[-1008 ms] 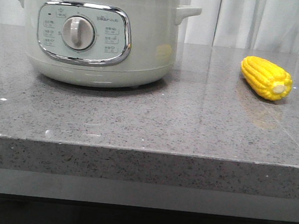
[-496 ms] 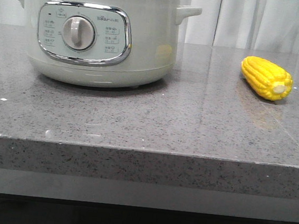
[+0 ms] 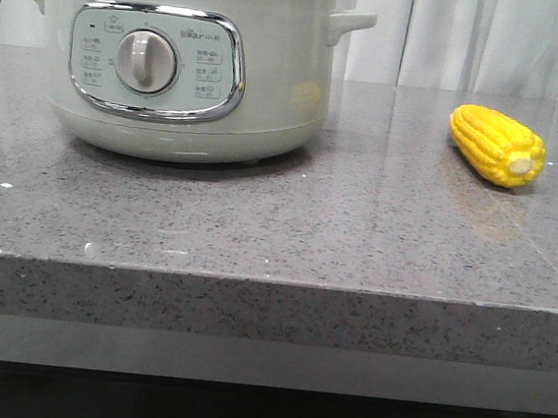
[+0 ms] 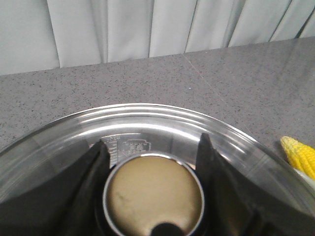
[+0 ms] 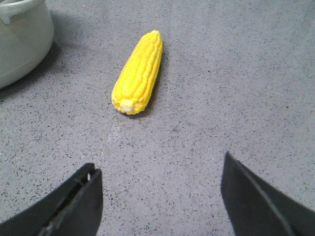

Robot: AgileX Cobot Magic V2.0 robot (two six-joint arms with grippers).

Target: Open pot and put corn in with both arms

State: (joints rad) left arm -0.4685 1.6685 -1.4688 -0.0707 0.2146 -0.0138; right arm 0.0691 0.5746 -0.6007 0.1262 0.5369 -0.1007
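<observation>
Corn (image 5: 138, 73) beyond right gripper's (image 5: 160, 196) spread fingers, seemingly untouched

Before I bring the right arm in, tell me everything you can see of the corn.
The corn is one short bright yellow cob with neat kernel rows and a pale stub end facing the robot. It lies flat on the grey speckled counter, well right of the pot, touching only the counter. The open right gripper hovers short of it.
</observation>
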